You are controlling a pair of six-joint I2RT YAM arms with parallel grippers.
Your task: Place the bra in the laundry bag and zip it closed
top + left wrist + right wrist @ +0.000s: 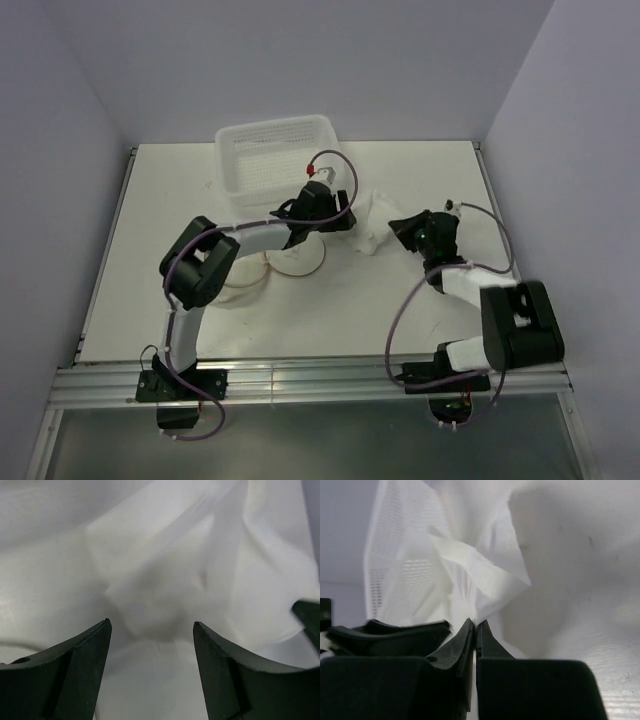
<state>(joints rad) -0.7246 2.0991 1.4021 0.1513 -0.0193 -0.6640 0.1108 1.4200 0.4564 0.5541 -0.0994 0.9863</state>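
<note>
fingers [452, 652] of the right gripper [475, 624] are pinched shut on a fold of the laundry bag, which bunches up just past their tips. across the bag, the left gripper [150, 625] hangs spread wide above white cloth, gripping nothing. the bra lies just behind the left fingers, under the arm. a white basket [275, 158] sits beyond them.
</note>
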